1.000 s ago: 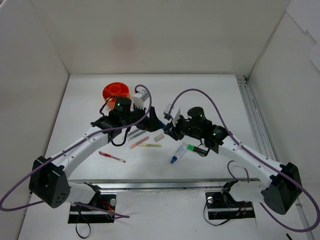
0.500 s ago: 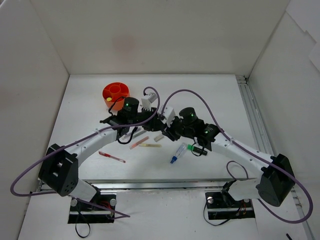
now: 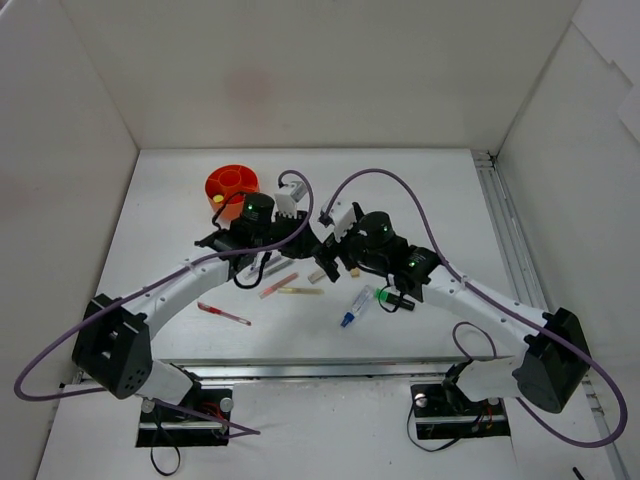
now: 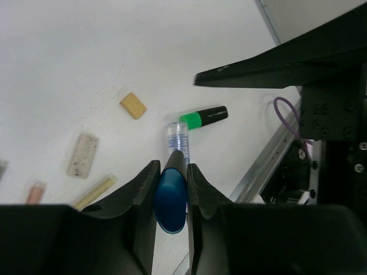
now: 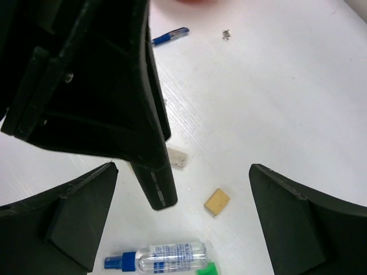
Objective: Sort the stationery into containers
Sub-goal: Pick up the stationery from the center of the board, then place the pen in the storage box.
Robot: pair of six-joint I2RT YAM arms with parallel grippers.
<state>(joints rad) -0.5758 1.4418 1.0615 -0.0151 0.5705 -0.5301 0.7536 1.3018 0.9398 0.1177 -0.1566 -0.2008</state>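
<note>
Organizer: the round orange organizer (image 3: 232, 187) stands at the far left of the white table (image 3: 440, 190), just behind the left arm's wrist; a yellow spot shows in one ring compartment (too small to name).
Red pen: the red pen (image 3: 223, 314) lies by itself toward the near edge, well apart from the organizer.
Loose sticks: a pinkish pen (image 3: 278, 286) and a thin yellow stick (image 3: 300, 291) lie close together, right of the red pen.
Blue pen: a blue pen (image 5: 170, 36) shows in the right wrist view beyond the left gripper, on the organizer's side.
Left gripper: the left gripper (image 4: 172, 167) is clamped on the blue-capped highlighter (image 4: 170, 197), with the blue cap toward the wrist camera and the dark barrel pointing away; it is held up off the table, near mid-table and right of the organizer.
Pale eraser: the pale eraser (image 4: 82, 155) lies flat below the two grippers, apart from both.
Right gripper: the right gripper (image 5: 182, 167) is spread wide with nothing between its fingers, close to the left gripper's tip (touching or not, I cannot tell).
Tan eraser: the small tan eraser (image 5: 217, 201) lies just right of the pale eraser, apart from it.
Clear tube: the clear tube (image 3: 357, 305) with a blue cap lies flat, nearer the front edge than the tan eraser.
Green highlighter: the green-capped highlighter (image 3: 390, 297) lies just beside the tube's clear end, farthest right of the loose pieces.
</note>
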